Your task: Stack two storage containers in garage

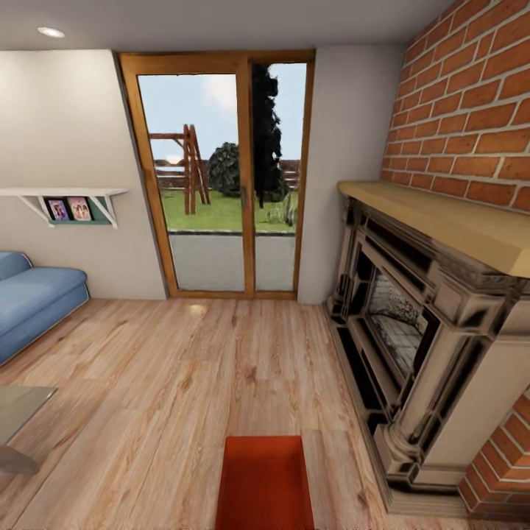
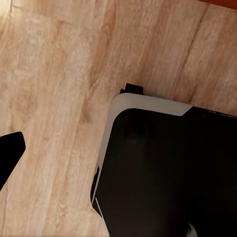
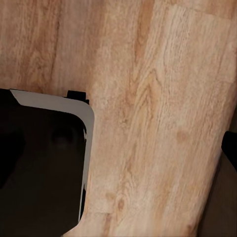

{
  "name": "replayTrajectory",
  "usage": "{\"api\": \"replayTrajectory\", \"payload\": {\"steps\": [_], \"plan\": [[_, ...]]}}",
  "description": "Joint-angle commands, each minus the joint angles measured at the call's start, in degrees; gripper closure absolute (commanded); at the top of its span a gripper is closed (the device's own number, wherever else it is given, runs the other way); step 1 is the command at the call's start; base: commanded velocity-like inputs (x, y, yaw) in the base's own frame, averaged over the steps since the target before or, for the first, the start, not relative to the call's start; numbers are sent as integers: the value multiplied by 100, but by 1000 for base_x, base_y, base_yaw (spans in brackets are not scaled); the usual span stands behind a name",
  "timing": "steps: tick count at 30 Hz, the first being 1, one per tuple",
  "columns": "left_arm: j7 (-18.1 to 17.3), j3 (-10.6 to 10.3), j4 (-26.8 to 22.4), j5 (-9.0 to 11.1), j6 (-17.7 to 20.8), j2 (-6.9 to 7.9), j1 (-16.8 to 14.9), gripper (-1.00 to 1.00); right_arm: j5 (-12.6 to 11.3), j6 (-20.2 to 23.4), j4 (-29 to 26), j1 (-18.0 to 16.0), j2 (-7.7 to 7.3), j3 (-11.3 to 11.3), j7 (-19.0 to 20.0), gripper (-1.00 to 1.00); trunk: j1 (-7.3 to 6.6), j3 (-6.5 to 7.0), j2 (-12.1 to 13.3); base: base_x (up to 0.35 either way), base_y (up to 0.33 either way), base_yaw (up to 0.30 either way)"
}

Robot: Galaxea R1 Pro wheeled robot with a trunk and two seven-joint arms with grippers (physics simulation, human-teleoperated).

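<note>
This is a home's living room. Light wood-plank floor [image 1: 184,383] runs through it to wood-framed glass doors [image 1: 224,177] that look out on a lawn with a fence and trees. An ornate stone fireplace [image 1: 419,331] with a wooden mantel [image 1: 449,221] stands against a red brick wall [image 1: 471,103]. A blue sofa [image 1: 33,298] sits opposite, under a white wall shelf [image 1: 62,195] holding framed pictures [image 1: 68,210]. A recessed ceiling light [image 1: 50,32] glows above.
</note>
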Motion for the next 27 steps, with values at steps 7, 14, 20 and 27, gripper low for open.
{"api": "replayTrajectory", "payload": {"steps": [7,14,20,27], "plan": [[5,27,-1,17,1,0,-4,-100,-17,-40,18,-9,-2,32,-18,-100,3,-77,-13,0,0,0],[8,31,-1,22,1,-1,-4,-100,-17,-28,18,-9,5,36,-16,-100,3,-141,-13,0,0,0],[3,27,-1,22,1,-1,-4,-100,-19,-30,18,-9,1,36,-15,-100,3,-196,-13,0,0,0],[6,31,-1,23,1,-1,-4,-100,-20,-25,18,-9,4,36,-15,-100,3,-260,-13,0,0,0]]}}
